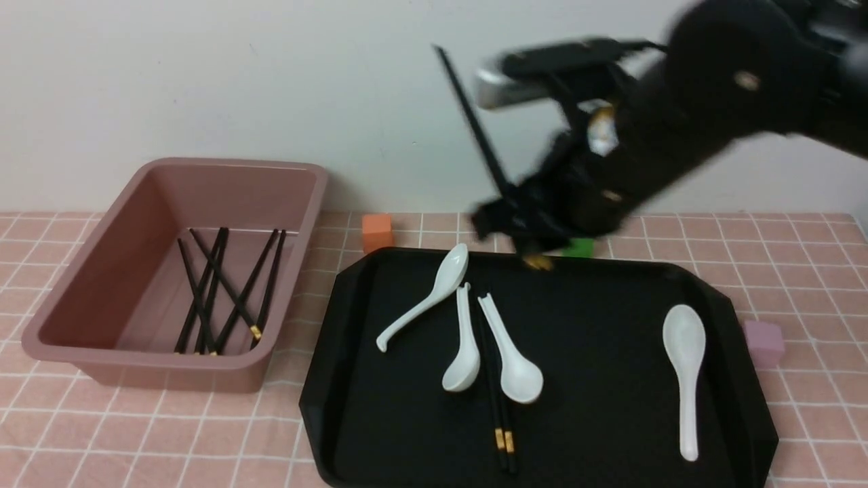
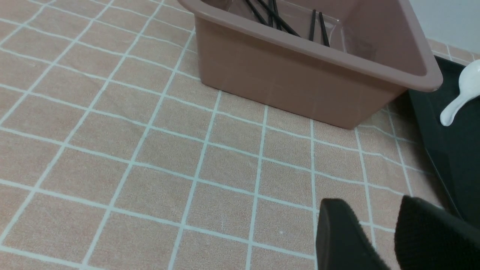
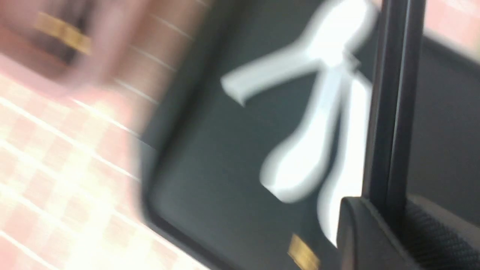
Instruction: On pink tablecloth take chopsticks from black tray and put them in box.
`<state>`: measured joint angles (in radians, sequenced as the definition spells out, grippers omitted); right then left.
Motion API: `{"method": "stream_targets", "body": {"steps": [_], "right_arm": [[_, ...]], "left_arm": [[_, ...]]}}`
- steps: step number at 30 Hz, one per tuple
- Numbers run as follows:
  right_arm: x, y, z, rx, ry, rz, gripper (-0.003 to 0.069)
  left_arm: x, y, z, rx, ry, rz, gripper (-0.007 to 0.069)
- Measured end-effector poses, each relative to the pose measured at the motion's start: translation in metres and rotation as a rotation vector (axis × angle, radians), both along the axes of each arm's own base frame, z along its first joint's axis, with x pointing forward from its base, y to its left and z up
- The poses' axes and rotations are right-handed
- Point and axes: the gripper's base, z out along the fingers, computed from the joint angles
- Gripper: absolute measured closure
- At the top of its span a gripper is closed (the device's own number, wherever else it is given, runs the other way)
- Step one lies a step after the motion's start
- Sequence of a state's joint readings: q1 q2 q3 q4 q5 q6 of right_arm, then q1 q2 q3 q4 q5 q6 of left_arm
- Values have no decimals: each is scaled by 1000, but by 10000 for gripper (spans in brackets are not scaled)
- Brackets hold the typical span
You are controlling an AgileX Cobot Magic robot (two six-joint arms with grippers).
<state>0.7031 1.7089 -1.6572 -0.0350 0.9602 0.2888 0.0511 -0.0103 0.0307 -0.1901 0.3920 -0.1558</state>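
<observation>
My right gripper (image 1: pixel 515 203) is shut on a pair of black chopsticks (image 1: pixel 475 122) and holds them tilted in the air over the back edge of the black tray (image 1: pixel 610 420). Their gold ends (image 1: pixel 538 261) hang below it. In the right wrist view the held chopsticks (image 3: pixel 393 93) run up from between the fingers of the gripper (image 3: pixel 390 210). Another pair of chopsticks (image 1: pixel 500 420) lies on the tray between two spoons. The pink box (image 1: pixel 169 173) at left holds several chopsticks (image 1: pixel 224 291). My left gripper (image 2: pixel 378 217) is open and empty over the pink tablecloth (image 2: pixel 150 150), near the box (image 2: pixel 300 82).
Several white spoons lie on the tray: three near its middle (image 1: pixel 461 332) and one at the right (image 1: pixel 685 366). An orange cube (image 1: pixel 377 232), a green cube (image 1: pixel 578 247) and a pink cube (image 1: pixel 764 342) sit on the cloth around the tray. A wall stands behind.
</observation>
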Motion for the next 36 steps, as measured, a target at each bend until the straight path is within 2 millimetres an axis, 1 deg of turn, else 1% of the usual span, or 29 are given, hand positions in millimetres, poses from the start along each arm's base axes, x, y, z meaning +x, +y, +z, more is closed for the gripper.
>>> {"method": "stream_targets", "body": {"steps": [1,2,4,6,7,8,10,11,12,14,15,16,17,18,21,26,27,29,31,33,34,36], "right_arm": [[6,16,2,7,-19,29,518],[5,17,2,7,-17,34,518],[22,69,-1,34,-51,120,518],[30,99,-8,55,-64,163,518],[31,102,-9,56,-67,168,518],[38,122,-15,77,-78,195,518],[47,145,-27,101,-103,228,518],[49,148,-30,106,-108,230,518],[56,159,-39,120,-122,237,518],[64,169,-55,132,-136,241,518],[68,174,-67,134,-136,241,518],[69,174,-68,134,-135,242,518],[73,177,-81,133,-125,239,518],[76,178,-87,133,-121,237,518],[80,181,-98,134,-120,233,518],[83,184,-109,145,-128,230,517],[84,185,-112,150,-133,229,505],[86,185,-115,149,-137,226,480],[88,184,-121,143,-124,217,406],[88,183,-122,143,-115,210,369],[89,181,-123,147,-95,199,312],[88,178,-117,148,-71,195,251]], "left_arm": [[0,0,0,0,0,0,386],[0,0,0,0,0,0,386],[0,0,0,0,0,0,386],[0,0,0,0,0,0,386],[0,0,0,0,0,0,386],[0,0,0,0,0,0,386],[0,0,0,0,0,0,386],[0,0,0,0,0,0,386],[0,0,0,0,0,0,386],[0,0,0,0,0,0,386],[0,0,0,0,0,0,386],[0,0,0,0,0,0,386],[0,0,0,0,0,0,386],[0,0,0,0,0,0,386],[0,0,0,0,0,0,386],[0,0,0,0,0,0,386],[0,0,0,0,0,0,386],[0,0,0,0,0,0,386],[0,0,0,0,0,0,386],[0,0,0,0,0,0,386],[0,0,0,0,0,0,386],[0,0,0,0,0,0,386]]}}
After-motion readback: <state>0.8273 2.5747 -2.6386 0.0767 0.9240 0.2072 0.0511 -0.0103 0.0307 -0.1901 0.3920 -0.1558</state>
